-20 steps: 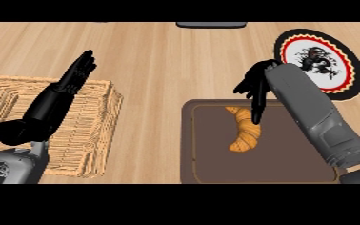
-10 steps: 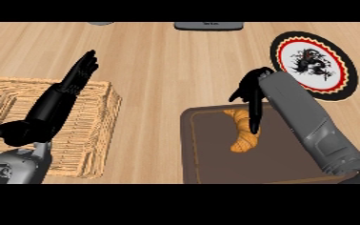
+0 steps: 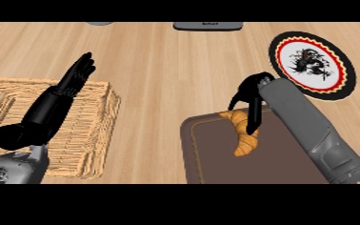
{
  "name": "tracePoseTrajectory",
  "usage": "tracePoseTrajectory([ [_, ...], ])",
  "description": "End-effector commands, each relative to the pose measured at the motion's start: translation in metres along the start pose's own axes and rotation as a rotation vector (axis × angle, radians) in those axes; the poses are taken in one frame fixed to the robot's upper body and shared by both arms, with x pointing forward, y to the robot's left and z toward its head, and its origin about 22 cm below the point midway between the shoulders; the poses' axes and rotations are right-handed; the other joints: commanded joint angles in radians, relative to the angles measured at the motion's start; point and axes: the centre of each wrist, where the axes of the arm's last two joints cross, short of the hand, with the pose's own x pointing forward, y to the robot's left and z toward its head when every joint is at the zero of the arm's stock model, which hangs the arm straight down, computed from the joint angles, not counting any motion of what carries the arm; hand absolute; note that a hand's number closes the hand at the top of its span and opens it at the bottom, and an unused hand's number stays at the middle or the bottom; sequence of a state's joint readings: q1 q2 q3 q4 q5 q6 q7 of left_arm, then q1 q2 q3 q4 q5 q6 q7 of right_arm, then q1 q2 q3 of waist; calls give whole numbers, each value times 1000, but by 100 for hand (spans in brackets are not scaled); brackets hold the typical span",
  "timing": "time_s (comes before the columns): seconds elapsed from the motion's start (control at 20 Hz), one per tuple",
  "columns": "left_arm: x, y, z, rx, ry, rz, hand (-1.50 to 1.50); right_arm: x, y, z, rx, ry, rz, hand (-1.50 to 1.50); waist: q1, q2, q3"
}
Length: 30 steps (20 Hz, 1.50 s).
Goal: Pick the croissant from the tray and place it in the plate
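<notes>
A golden croissant [image 3: 244,136] lies on the dark brown tray [image 3: 215,157] at the lower right. My right hand [image 3: 252,95] hangs over the croissant's far end, fingers curled down onto it and hiding part of it. The round plate [image 3: 310,64], white with a red and black rim and a dark figure in the middle, sits on the counter to the upper right of the tray. My left hand [image 3: 60,100] stays open and still at the left, fingers up, above the wicker basket.
A woven wicker basket [image 3: 91,124] occupies the left side. A grey object [image 3: 207,25] sits at the counter's far edge, and another small grey thing [image 3: 100,23] shows at the upper left. Bare wooden counter lies between basket and tray.
My right hand has lowered onto the croissant's far end and its fingers have curled round it. The view has shifted a little; the left hand has not moved.
</notes>
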<state>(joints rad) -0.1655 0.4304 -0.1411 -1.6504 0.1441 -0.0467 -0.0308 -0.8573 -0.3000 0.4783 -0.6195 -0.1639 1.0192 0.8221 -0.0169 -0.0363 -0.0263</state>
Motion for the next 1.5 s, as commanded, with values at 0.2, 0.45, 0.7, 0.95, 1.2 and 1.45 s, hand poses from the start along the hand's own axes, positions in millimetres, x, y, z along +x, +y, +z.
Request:
tracePoseTrajectory([
  [0.2,3,-2,-4,-5,-1,0,0,3,28,-25,-22,-36,-32,150,9,32,26],
  [0.45,-10,0,6,35,53,13,0,51,53,45,-552,-99,281,150,-52,-5,31],
  [0.7,-20,2,17,69,85,-2,0,77,85,89,-982,-216,448,150,-83,-25,33],
  [0.95,-15,11,13,91,64,-3,0,54,138,89,-1227,-343,493,150,-113,-4,30],
  [1.2,-11,15,21,82,43,-28,0,1,180,106,-1409,-364,430,150,-78,12,29],
  [1.45,-8,16,20,40,28,-23,0,-35,210,148,-1573,-340,309,150,-45,23,27],
])
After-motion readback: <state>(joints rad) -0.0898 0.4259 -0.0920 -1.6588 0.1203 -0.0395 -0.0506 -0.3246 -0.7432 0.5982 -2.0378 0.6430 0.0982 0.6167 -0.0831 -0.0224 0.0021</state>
